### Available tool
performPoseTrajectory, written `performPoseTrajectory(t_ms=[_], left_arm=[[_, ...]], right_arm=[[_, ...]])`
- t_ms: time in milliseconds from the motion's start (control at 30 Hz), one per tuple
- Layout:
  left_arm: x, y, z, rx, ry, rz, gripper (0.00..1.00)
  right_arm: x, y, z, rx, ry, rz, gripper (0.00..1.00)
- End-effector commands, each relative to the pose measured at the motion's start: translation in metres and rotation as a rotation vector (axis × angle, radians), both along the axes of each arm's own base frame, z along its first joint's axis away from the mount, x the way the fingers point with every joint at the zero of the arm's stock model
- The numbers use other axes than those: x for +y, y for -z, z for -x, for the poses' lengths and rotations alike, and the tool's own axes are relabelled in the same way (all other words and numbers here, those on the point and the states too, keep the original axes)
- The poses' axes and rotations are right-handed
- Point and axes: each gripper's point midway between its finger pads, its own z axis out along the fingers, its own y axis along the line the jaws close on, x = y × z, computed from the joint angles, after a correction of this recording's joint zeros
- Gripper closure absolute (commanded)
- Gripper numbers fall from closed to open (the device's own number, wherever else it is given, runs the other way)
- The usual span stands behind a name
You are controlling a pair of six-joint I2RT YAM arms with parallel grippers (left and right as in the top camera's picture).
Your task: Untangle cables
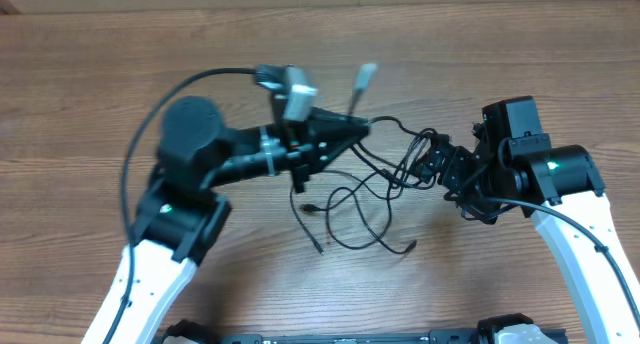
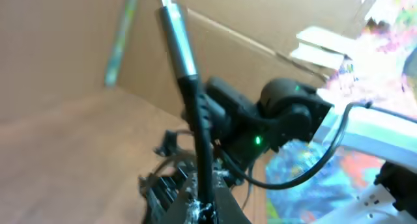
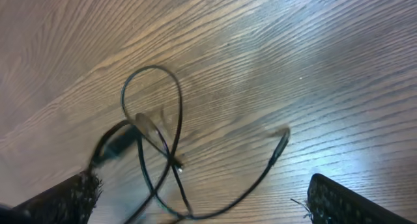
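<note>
Brown wood-grain table (image 1: 500, 44): thin black cables (image 1: 370, 199) lie looped together, mostly unsorted; left gripper (image 1: 357, 128) clamps one silver-tipped cord (image 2: 176, 35), right gripper (image 1: 440, 169) spread wide apart

Wood-grain table (image 1: 100, 64); brown cardboard panel (image 2: 273, 15) behind; blurred, perhaps papers (image 2: 322, 45).

A brown wooden table (image 1: 80, 74) with a strong grain fills the overhead view. In the left wrist view, a plain brown board wall (image 2: 58, 42) with a slanting seam stands behind it, with blurred colourful clutter (image 2: 391, 42) to its right. A pale glare (image 3: 371, 152) lies on the tabletop.
</note>
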Motion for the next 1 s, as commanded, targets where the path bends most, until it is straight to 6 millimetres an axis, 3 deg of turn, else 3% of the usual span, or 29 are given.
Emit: performPoseTrajectory(t_ms=[0, 200, 400, 433, 567, 600, 800, 967], left_arm=[[0.03, -0.039, 0.014, -0.11, -0.055, 0.048, 0.96], [0.053, -0.044, 0.011, -0.112, -0.131, 0.044, 0.96], [0.057, -0.043, 0.013, -0.109, -0.12, 0.037, 0.96], [0.057, -0.042, 0.013, -0.108, -0.118, 0.037, 0.96], [0.057, -0.043, 0.013, -0.109, -0.119, 0.037, 0.96], [0.057, -0.042, 0.013, -0.108, -0.119, 0.037, 0.96], [0.057, -0.035, 0.011, -0.07, -0.123, 0.024, 0.96], [0.058, -0.029, 0.006, -0.04, -0.151, 0.014, 0.96]], right_arm=[[-0.017, 0.005, -0.005, 0.001, 0.043, 0.085, 0.0], [-0.017, 0.005, -0.005, 0.003, 0.042, 0.085, 0.0], [-0.017, 0.005, -0.005, 0.002, 0.043, 0.085, 0.02], [-0.017, 0.005, -0.005, 0.002, 0.043, 0.085, 0.07], [-0.017, 0.005, -0.005, 0.002, 0.043, 0.085, 0.91], [-0.017, 0.005, -0.005, 0.002, 0.043, 0.084, 0.96], [-0.014, 0.005, -0.005, 0.014, 0.08, 0.058, 0.96], [0.001, -0.002, -0.012, -0.015, 0.055, -0.025, 0.96]])
